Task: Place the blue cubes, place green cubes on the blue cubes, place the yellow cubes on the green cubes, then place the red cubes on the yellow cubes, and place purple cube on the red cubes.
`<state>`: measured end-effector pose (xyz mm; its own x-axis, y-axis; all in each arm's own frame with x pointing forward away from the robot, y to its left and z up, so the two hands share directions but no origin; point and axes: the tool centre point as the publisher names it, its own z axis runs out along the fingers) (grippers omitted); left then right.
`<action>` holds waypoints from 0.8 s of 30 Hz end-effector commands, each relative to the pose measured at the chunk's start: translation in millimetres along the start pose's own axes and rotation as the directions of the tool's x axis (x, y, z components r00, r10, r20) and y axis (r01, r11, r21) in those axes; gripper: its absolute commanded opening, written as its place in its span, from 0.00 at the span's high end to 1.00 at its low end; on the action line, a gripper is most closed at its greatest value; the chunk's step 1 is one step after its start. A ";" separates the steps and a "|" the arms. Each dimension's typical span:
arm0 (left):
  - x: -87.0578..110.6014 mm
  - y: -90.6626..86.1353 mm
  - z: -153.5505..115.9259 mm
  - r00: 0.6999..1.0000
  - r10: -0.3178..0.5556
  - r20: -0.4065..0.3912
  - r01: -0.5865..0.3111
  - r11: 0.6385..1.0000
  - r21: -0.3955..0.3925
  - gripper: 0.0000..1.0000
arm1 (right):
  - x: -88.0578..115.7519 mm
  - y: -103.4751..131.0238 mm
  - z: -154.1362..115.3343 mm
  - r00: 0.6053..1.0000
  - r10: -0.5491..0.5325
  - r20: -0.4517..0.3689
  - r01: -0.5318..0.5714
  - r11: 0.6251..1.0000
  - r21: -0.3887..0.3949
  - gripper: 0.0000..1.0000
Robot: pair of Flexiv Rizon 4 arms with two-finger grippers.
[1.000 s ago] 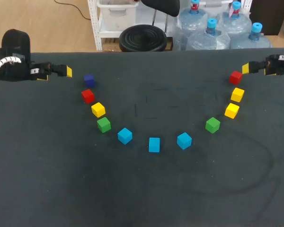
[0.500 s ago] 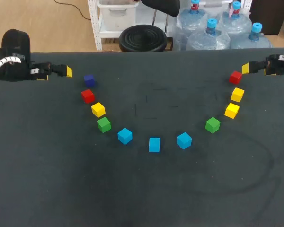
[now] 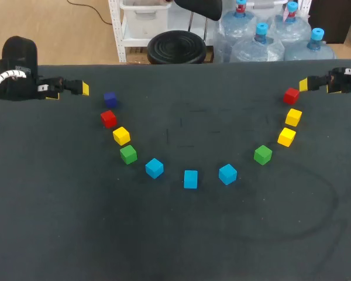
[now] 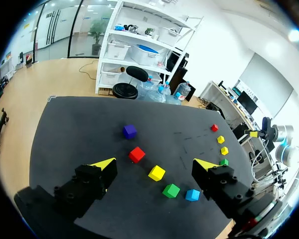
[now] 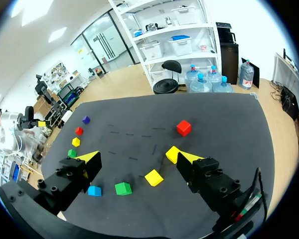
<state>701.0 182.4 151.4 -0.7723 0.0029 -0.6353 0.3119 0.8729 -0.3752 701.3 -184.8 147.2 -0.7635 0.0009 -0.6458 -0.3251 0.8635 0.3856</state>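
Observation:
Eleven cubes lie in a U-shaped arc on the dark table (image 3: 181, 234). From the left run a purple cube (image 3: 110, 99), a red (image 3: 108, 119), a yellow (image 3: 121, 136), a green (image 3: 128, 154), three blue cubes (image 3: 191, 179) at the bottom, then a green (image 3: 262, 154), two yellow (image 3: 286, 137) and a red (image 3: 291, 95). My left gripper (image 3: 82, 88) hovers open at the far left, beside the purple cube (image 4: 129, 131). My right gripper (image 3: 304, 84) hovers open at the far right, just behind the red cube (image 5: 184, 128). Neither gripper holds anything.
All cubes lie single and apart, none stacked. Inside the arc the cloth shows faint chalk marks (image 3: 181, 126). The near half of the table carries no objects.

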 end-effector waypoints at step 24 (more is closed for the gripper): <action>1.4 1.8 -0.2 1.000 0.002 0.006 -0.002 1.000 0.010 0.00 | 2.0 11.0 0.1 0.995 -0.066 -0.068 0.064 0.997 -0.034 0.00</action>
<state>700.9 182.4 151.4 -0.7723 0.0029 -0.6353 0.3119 0.8729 -0.3752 695.2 -173.3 145.3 -0.7705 -0.0776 -0.6327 -0.3785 0.8543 0.3561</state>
